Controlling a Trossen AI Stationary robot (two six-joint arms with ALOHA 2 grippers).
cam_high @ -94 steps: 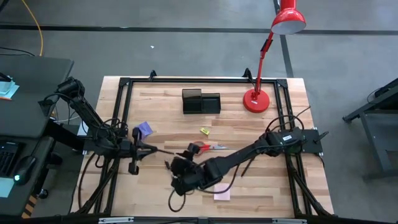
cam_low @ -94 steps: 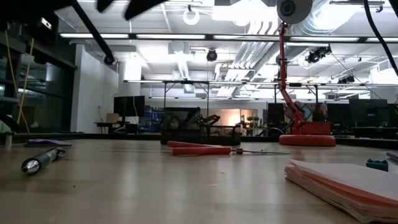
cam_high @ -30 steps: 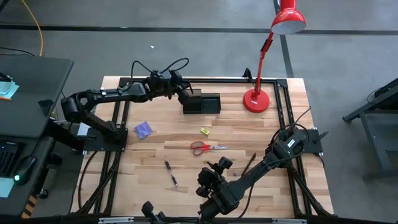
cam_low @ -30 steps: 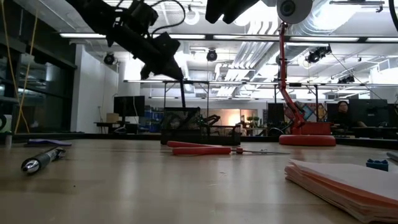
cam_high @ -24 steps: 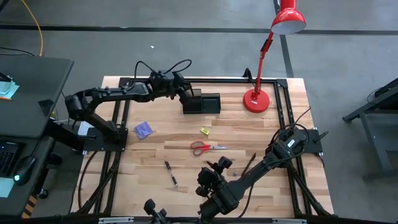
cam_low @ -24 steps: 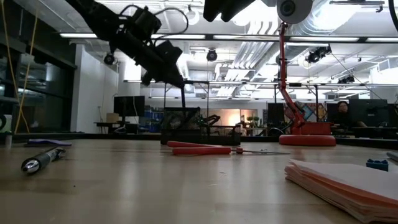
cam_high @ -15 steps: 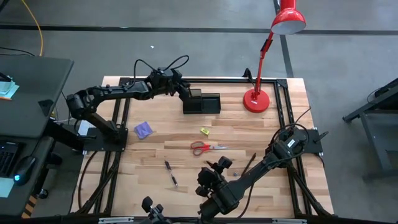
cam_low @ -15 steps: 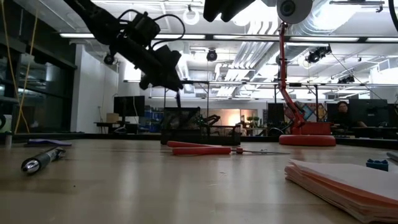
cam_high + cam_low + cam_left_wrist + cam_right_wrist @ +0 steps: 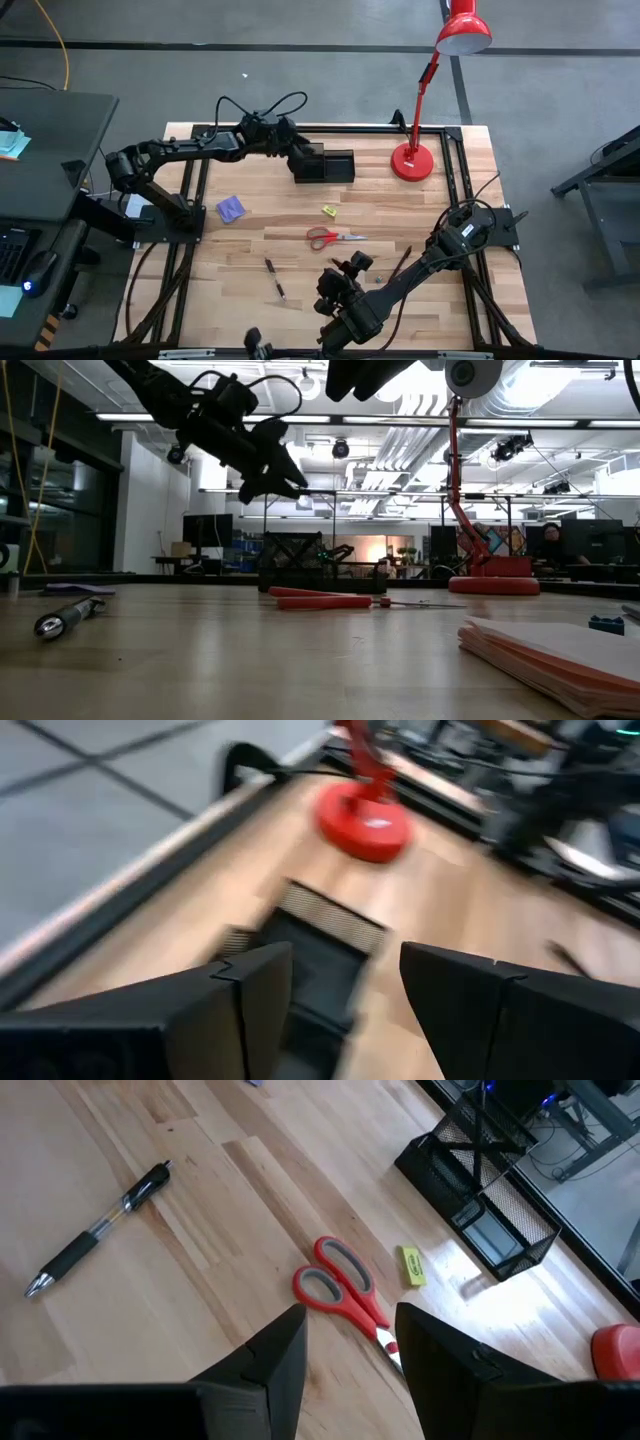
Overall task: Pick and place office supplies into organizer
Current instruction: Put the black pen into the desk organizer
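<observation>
The black mesh organizer [image 9: 323, 163] stands at the table's far middle. My left gripper [image 9: 303, 152] hovers open just above its taller left section [image 9: 320, 935], nothing between the fingers [image 9: 288, 480]. Red-handled scissors [image 9: 335, 237], a tiny yellow piece [image 9: 328, 211], a purple note pad [image 9: 231, 208] and a dark pen [image 9: 275, 278] lie flat on the wood. A pink note pad [image 9: 560, 655] lies near the front edge. My right gripper [image 9: 340, 300] hangs open above the near middle of the table, with the scissors [image 9: 345, 1292] ahead of it.
A red desk lamp stands with its round base [image 9: 412, 162] right of the organizer, its head over the far edge. Another thin dark pen [image 9: 400, 262] lies beside my right arm. A black metal frame [image 9: 200, 140] borders the table.
My left gripper has opened above the organizer, rolling its wrist a little. The thin dark pen that hung upright from its fingers has sunk toward the organizer's taller section and no longer shows below them. My right arm has moved a short way over the table.
</observation>
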